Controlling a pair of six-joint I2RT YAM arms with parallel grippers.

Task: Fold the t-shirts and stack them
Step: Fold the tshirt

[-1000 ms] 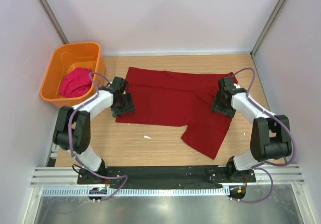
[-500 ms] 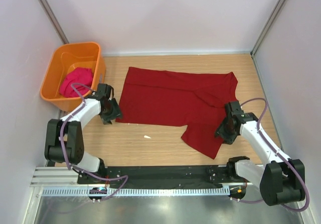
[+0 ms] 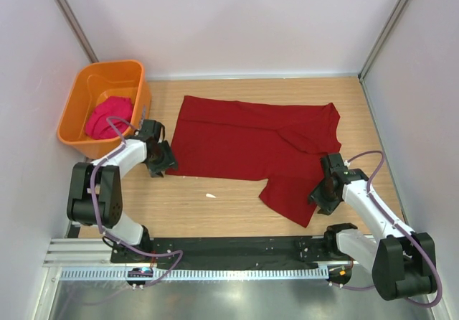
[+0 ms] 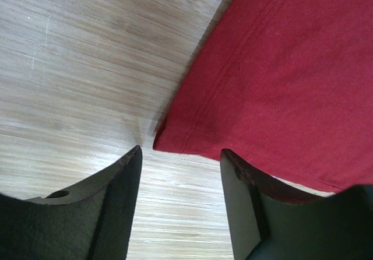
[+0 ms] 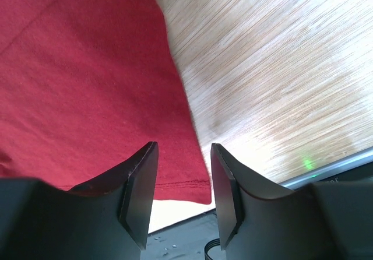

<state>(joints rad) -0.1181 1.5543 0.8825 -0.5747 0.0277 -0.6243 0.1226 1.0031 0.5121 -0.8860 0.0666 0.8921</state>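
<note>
The dark crimson t-shirt (image 3: 247, 144) lies spread on the wooden table, with one part reaching toward the near right. The magenta-pink t-shirt (image 3: 109, 117) lies bunched in the orange tub (image 3: 82, 94). My left gripper (image 3: 162, 162) is open and empty at the crimson shirt's near-left corner. In the left wrist view that corner (image 4: 175, 139) lies just ahead of the gripper (image 4: 180, 155). My right gripper (image 3: 320, 193) is open, low over the shirt's near-right edge. In the right wrist view the hem corner (image 5: 192, 181) lies between the jaws of the gripper (image 5: 183, 152).
The tub stands at the far left, against the left wall. A small white scrap (image 3: 210, 195) lies on the wood near the shirt's near edge. Walls close in the table on three sides. A black rail (image 3: 229, 247) with the arm bases runs along the near edge.
Both grippers stayed near the shirt's sides. The left drew back left, then edged to the near-left corner. The right swung down to the near-right hem.
</note>
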